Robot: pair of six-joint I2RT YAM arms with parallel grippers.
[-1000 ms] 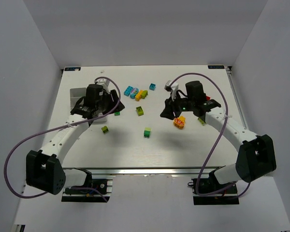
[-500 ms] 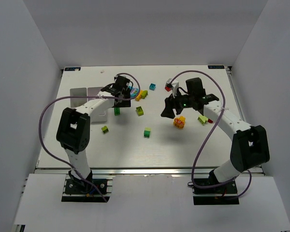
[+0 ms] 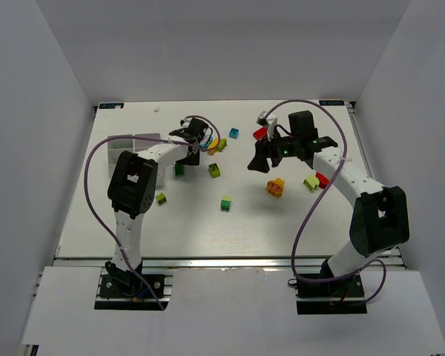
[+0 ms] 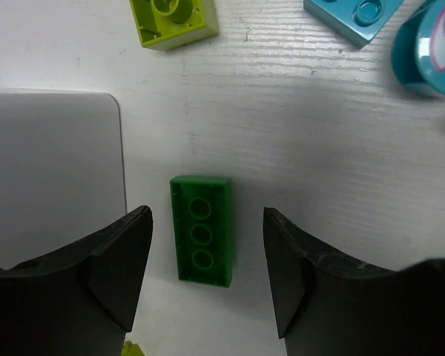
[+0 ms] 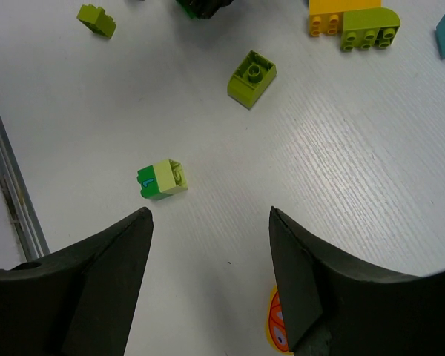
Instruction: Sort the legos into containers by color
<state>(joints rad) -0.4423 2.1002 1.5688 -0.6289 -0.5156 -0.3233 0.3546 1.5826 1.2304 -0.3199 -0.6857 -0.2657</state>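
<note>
Nearest the arm bases, three pieces lie apart on the counter (image 3: 208, 230): a small lime brick (image 3: 161, 198), a green-and-lime stack (image 3: 226, 202) and an orange piece (image 3: 275, 187). A little farther, on the right, one more lime block (image 3: 310, 182) sits just beside a red brick (image 3: 322, 179), which the right arm partly covers. Farther on lie a sloped lime brick (image 3: 215, 170) and a single dark green brick (image 4: 201, 239).

The left gripper (image 4: 205, 222) hovers over the dark green brick with its jaws apart on either side, touching nothing. The right gripper (image 5: 211, 219) is also spread wide and holds nothing, with bare counter below it.

The white trays lie far left, the corner of one just beside the green brick. At the far end are a yellow-and-lime pair (image 3: 216, 144), a cyan brick (image 3: 234, 133), a second red brick (image 3: 259, 133), and blue pieces partly hidden by the left gripper.
</note>
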